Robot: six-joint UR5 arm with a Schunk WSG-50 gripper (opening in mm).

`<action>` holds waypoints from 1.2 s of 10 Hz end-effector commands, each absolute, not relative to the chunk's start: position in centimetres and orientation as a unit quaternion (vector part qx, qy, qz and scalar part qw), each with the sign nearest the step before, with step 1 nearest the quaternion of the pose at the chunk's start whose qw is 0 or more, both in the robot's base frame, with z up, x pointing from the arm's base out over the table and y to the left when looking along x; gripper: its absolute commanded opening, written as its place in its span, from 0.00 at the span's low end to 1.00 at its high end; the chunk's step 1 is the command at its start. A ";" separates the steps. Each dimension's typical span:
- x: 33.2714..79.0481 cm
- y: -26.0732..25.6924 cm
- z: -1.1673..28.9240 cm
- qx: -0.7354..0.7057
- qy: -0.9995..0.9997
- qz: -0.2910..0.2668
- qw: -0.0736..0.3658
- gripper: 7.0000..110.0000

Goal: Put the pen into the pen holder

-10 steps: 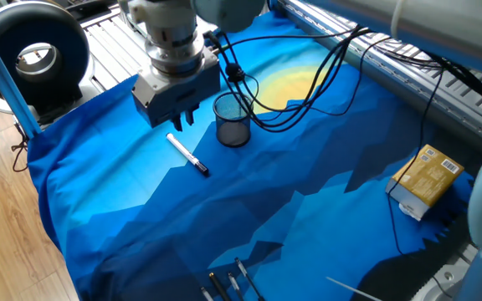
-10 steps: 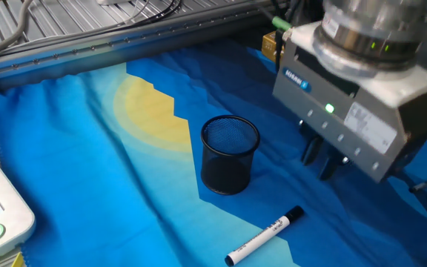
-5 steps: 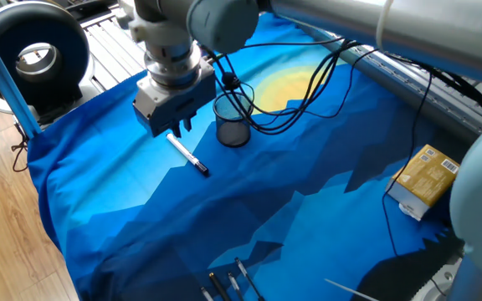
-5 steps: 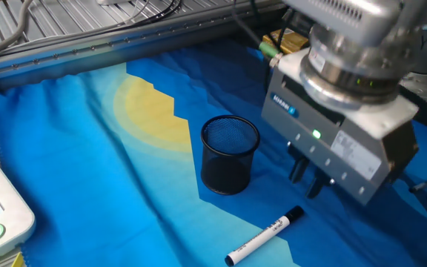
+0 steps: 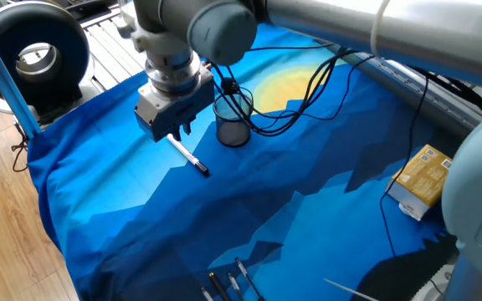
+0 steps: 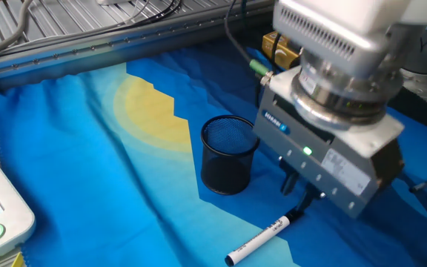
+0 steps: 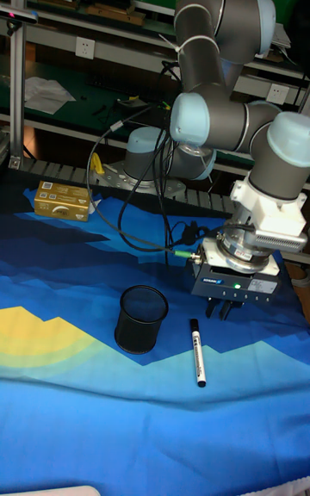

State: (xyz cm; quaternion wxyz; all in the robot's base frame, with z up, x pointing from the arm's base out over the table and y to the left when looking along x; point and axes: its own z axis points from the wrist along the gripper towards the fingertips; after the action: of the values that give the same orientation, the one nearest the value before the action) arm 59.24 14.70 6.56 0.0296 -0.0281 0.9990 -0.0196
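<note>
Reaching for the pen is the step in hand, as you can judge from one fixed view: the gripper [image 5: 176,134] hangs low over the pen's [image 5: 189,155] upper end, and the pen lies flat on the blue cloth [image 5: 249,217], at about 8 o'clock from the pen holder [image 5: 233,121], near it but apart; nothing is between the fingers, which stand a little apart, though how wide you cannot tell.

From the other fixed view, the gripper [image 6: 299,194] sits just above the black cap end of the pen [image 6: 265,236]; the pen holder [image 6: 230,155] stands upright at 10 o'clock from that cap; your next move calls for centring on the shaft, lowering and closing, then lifting and tipping the pen upright over the dark rim.

From the tall fixed view, the pen [image 7: 197,351] lies at 3 o'clock of the pen holder [image 7: 142,317]; a yellow box [image 7: 62,200] rests far off at 10 o'clock; shelving fills the room behind.
</note>
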 end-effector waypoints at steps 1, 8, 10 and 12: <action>59.9 13.9 4.4 -0.028 0.999 -0.011 0.045 0.15; 59.3 14.3 1.3 -0.002 0.999 -0.001 0.053 0.36; 59.0 14.6 0.4 0.003 0.998 0.000 0.056 0.36; 58.8 14.4 0.0 0.004 0.998 -0.002 0.058 0.36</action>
State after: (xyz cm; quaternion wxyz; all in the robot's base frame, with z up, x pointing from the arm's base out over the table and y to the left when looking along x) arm 59.06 14.26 0.78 0.0547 -0.0054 0.9985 -0.0072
